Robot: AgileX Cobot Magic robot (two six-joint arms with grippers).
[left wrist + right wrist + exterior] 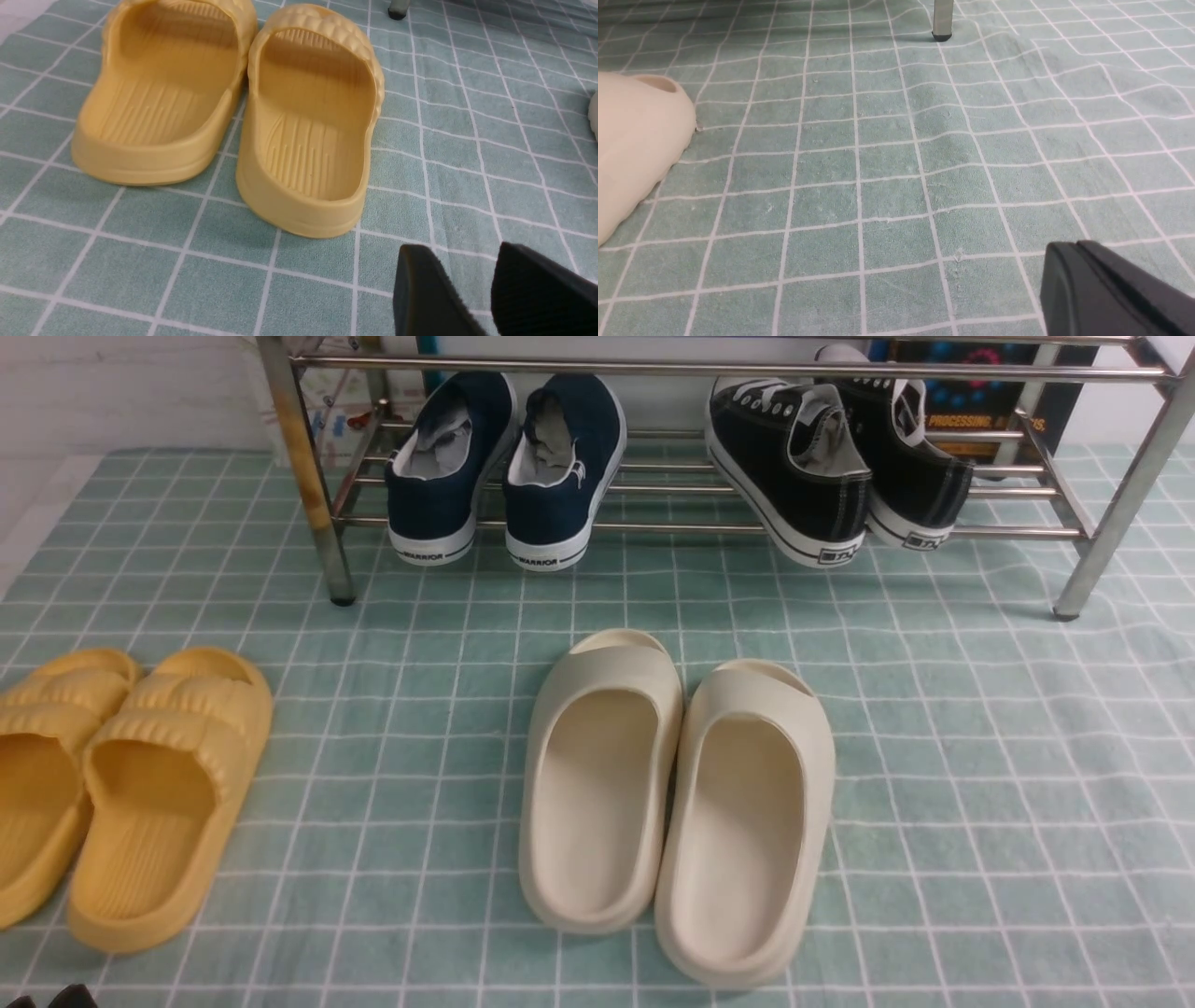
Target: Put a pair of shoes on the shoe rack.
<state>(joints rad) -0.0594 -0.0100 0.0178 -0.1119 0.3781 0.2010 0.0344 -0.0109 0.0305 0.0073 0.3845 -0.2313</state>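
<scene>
The pair of shoes, two black canvas sneakers (794, 467) with white soles, sits heels outward on the lower bars at the right of the steel shoe rack (672, 368). The left one tilts and its heel hangs past the front bar. My left gripper (460, 261) is open over the cloth, just behind the heel of a yellow slide, with nothing between its fingers. Its dark tips barely show at the bottom left corner of the front view. My right gripper (1069, 252) is shut and empty, low over bare cloth, far from the rack's foot (942, 33).
Navy sneakers (504, 467) marked WARRIOR occupy the rack's left half. Cream slides (672, 803) lie mid-floor on the green checked cloth (980, 756); one shows in the right wrist view (635, 140). Yellow slides (140, 784) lie at the left, close to my left gripper (308, 126).
</scene>
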